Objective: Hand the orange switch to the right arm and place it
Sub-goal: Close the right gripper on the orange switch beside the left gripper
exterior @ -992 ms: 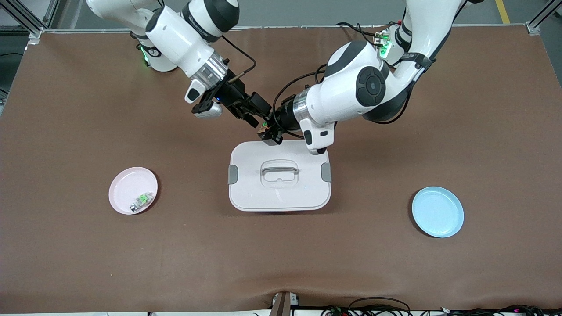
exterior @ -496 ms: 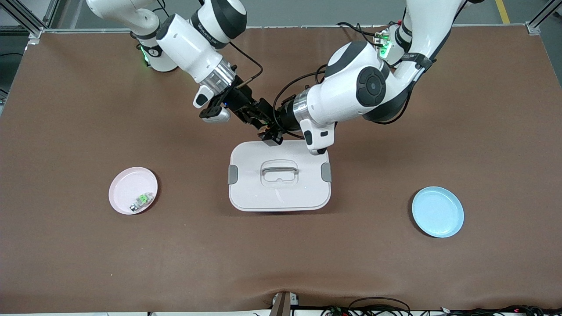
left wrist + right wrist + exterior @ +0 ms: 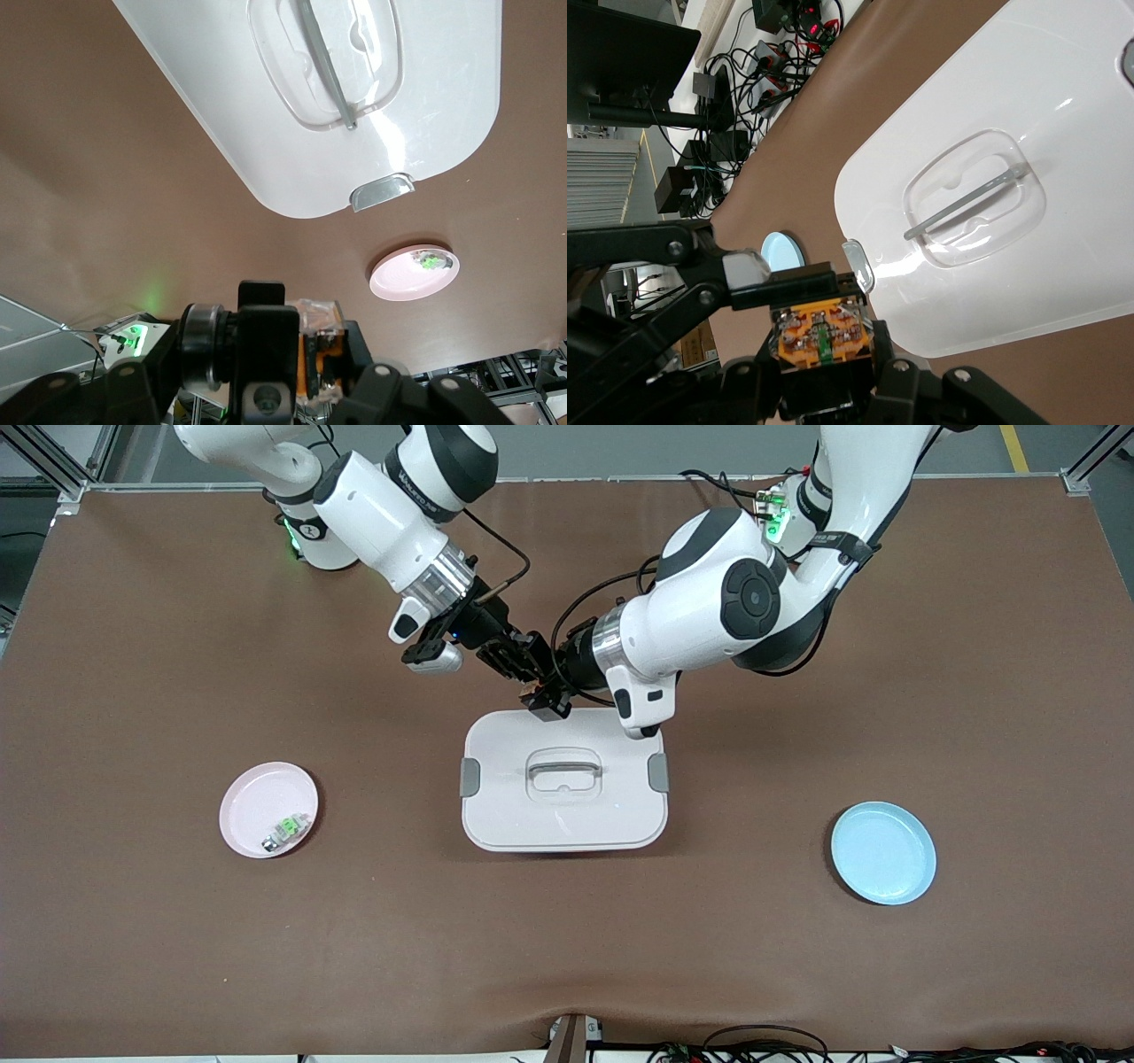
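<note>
The orange switch [image 3: 532,680] hangs in the air between both grippers, over the edge of the white lidded box [image 3: 505,815] that lies farthest from the front camera. My left gripper [image 3: 542,691] is shut on it; in the left wrist view the switch [image 3: 321,354] sits against a black finger [image 3: 261,328]. My right gripper [image 3: 524,666] meets it from the right arm's end. In the right wrist view its fingers [image 3: 881,345] press both sides of the switch [image 3: 822,335], whose orange face with metal contacts shows.
A pink plate [image 3: 257,797] holding a small green-and-clear component [image 3: 285,830] lies toward the right arm's end. A blue plate [image 3: 883,853] lies toward the left arm's end. The box has a handle [image 3: 564,769] and grey side clips.
My right gripper moved in from a short way off to meet the left gripper at the switch, then closed round it. The left arm barely moved.
</note>
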